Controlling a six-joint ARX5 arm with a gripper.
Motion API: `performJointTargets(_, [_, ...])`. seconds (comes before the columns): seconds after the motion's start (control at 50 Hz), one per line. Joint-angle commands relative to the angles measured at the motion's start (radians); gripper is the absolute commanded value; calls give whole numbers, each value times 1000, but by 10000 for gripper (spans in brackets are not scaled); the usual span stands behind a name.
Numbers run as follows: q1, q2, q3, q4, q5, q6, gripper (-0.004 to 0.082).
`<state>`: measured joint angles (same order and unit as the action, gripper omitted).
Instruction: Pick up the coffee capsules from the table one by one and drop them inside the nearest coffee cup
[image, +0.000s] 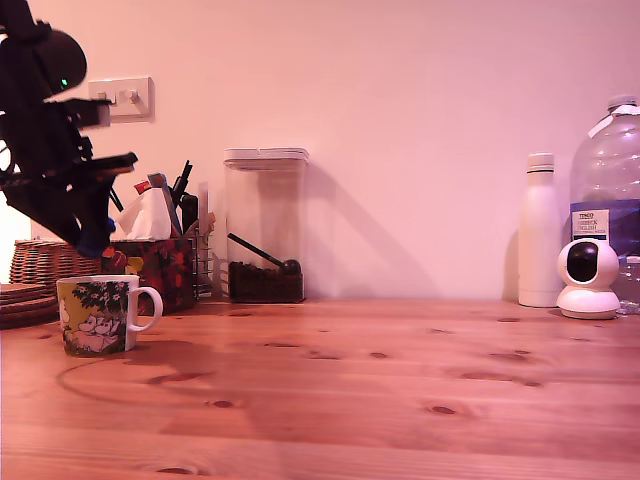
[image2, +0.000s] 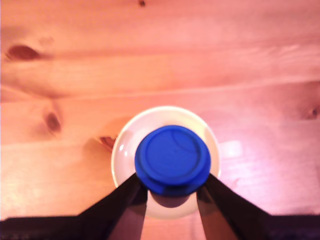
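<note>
We see the black two-fingered gripper (image2: 172, 187) clamped on a round blue coffee capsule (image2: 173, 159), its fingers pressing the capsule's rim from opposite sides. In the wrist view the capsule hangs directly over the open mouth of the small white ceramic coffee cup (image2: 120, 150), covering most of the cup's pale interior.

In the exterior view the gripper (image: 95, 245) hovers just above the cup (image: 95, 315), which stands on the orange-brown pine table (image: 400, 400) at about nine o'clock of the scene, its handle pointing to three o'clock. A red floral box (image: 160, 270) sits just behind the cup, and a clear plastic storage canister (image: 265, 225) lies farther toward twelve o'clock.

We judge the capsule light, rigid and smooth-skinned, so a firm hold across the rim suits it best. The cup is ceramic and breakable, and we would release from above without knocking its lip.
</note>
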<state>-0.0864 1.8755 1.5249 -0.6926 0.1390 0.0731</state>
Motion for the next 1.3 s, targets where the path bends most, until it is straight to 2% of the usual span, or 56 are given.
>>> performJointTargets(0.0, [-6, 24, 2, -9, 2, -5, 201])
performJointTargets(0.54, [-11, 49, 2, -25, -3, 13, 219])
performJointTargets(0.68, [-12, 49, 2, -17, -19, 13, 344])
performJointTargets(0.72, [-12, 49, 2, -9, -17, 14, 417])
performJointTargets(0.8, [-12, 48, 2, 14, -23, 13, 619])
performJointTargets(0.86, [-12, 47, 2, 29, -32, 13, 701])
performJointTargets(0.9, [-12, 42, 2, 35, -31, 14, 725])
performJointTargets(1.16, [-13, 16, 2, 62, -30, 16, 720])
performJointTargets(1.24, [-13, -3, 2, 63, -13, 26, 648])
performJointTargets(1.28, [-13, -14, 1, 64, -7, 27, 570])
